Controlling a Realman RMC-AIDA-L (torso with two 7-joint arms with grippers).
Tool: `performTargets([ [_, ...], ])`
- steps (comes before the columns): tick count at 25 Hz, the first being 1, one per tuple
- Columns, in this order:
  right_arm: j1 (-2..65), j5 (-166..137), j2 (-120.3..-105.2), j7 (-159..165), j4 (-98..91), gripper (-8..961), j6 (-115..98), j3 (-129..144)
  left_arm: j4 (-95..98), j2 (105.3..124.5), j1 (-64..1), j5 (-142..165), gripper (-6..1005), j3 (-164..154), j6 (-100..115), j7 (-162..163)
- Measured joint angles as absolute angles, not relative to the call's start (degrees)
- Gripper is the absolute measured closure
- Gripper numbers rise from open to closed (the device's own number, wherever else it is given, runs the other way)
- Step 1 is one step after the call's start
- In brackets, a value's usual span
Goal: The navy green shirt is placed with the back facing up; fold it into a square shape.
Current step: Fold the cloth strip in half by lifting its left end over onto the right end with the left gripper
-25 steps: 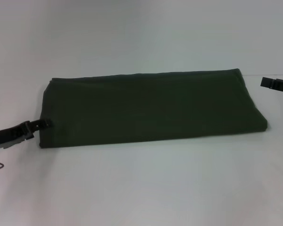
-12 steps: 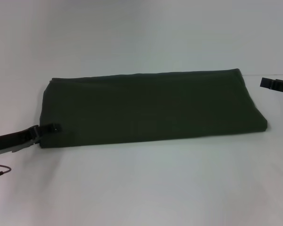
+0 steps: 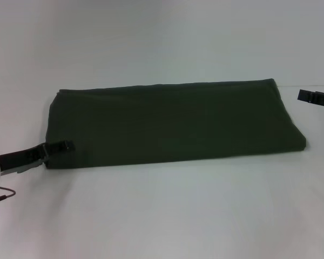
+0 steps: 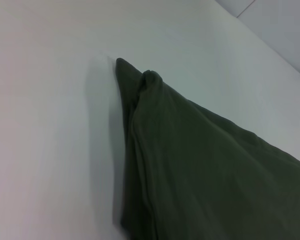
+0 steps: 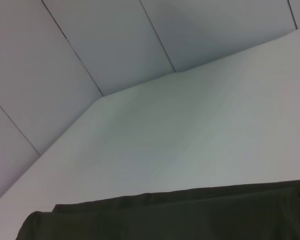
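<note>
The navy green shirt [image 3: 173,121] lies on the white table [image 3: 167,216], folded into a long flat band that runs from left to right. My left gripper [image 3: 65,146] reaches in low from the left, and its tip overlaps the shirt's near left corner. The left wrist view shows the shirt's far left corner close up, with stacked layers and a small bunched tip. My right gripper [image 3: 308,96] hovers just off the shirt's far right end, apart from the cloth. The right wrist view catches the shirt's far edge [image 5: 190,215].
A thin dark cable [image 3: 2,193] trails under the left arm at the table's left edge. Bare white table surrounds the shirt on all sides. Grey wall panels [image 5: 115,45] rise behind the table.
My left gripper has slid to the right, from over the shirt's left edge to a little further in over it. The shirt and the right gripper have stayed put.
</note>
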State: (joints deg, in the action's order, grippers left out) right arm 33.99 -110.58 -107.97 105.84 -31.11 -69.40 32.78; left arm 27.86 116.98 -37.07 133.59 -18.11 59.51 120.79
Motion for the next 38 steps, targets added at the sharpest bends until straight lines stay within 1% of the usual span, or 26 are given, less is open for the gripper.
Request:
performTargets([
  [1,33.99,-110.63,-107.98,105.86,-31.11,256,-69.36,32.78,27.86,116.98,-37.02,133.59,138,-18.11,59.48,120.81],
  [7,33.98,-110.66,-108.01,105.90,-31.11,257,-69.35,32.78,27.86,117.06,-36.78,133.59,282,-18.11,59.43,120.82],
  [12,33.84,-110.66,-108.01,105.90,-31.11,257,-69.40,32.78,27.86,117.09,-36.68,133.59,497,-18.11,59.54,120.88],
  [18,33.67,-110.69,-108.09,105.91,-31.11,258,-69.37,32.79,27.87,117.16,-36.65,133.59,526,-18.11,59.51,120.78],
  [31,33.48,-110.74,-108.18,105.91,-31.02,260,-69.62,32.70,27.98,117.02,-36.96,134.89,639,-18.11,58.29,121.46],
  [37,33.48,-110.74,-108.17,106.68,-31.02,261,-69.67,32.62,27.96,116.98,-37.00,134.98,857,-18.11,58.19,121.48],
  [38,33.48,-110.75,-108.10,107.27,-31.02,261,-69.69,32.70,27.96,116.98,-37.00,134.98,880,-18.11,58.18,121.49],
])
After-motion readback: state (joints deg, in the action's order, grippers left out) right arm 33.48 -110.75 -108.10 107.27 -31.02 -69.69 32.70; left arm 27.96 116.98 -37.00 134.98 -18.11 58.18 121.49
